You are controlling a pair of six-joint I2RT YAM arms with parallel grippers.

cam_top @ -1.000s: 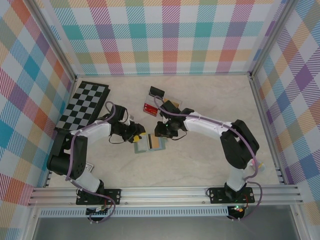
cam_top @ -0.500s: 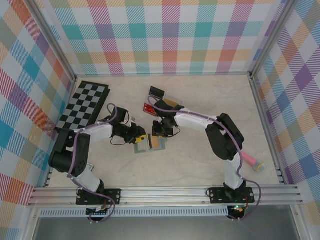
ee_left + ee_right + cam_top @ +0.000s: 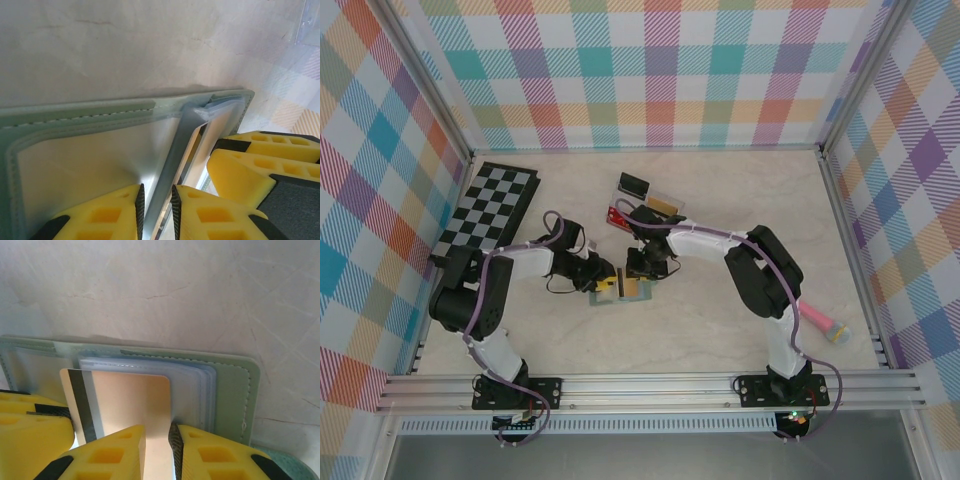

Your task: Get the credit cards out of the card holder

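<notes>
The grey-green card holder (image 3: 601, 298) lies open on the table between both arms. My left gripper (image 3: 604, 283) comes in from the left. In the left wrist view the left gripper (image 3: 156, 194) is closing on a pale blue inner flap (image 3: 175, 150) of the card holder (image 3: 75, 112). My right gripper (image 3: 639, 274) is over the holder's right half. The right wrist view shows the right gripper (image 3: 157, 434) part open at a pale orange credit card (image 3: 130, 400) with a black stripe. That card stands partly out of the blue sleeves of the card holder (image 3: 232, 385).
A clear plastic tray (image 3: 660, 196) behind the holder has a red card (image 3: 618, 217) and a black item (image 3: 635, 184) in it. A folded chessboard (image 3: 490, 205) lies at the back left. A pink and teal object (image 3: 823, 324) rests near the right arm's base.
The left gripper has come down onto the holder and is closing on its inner flap. The right arm has folded in towards the holder, uncovering the pink object.
</notes>
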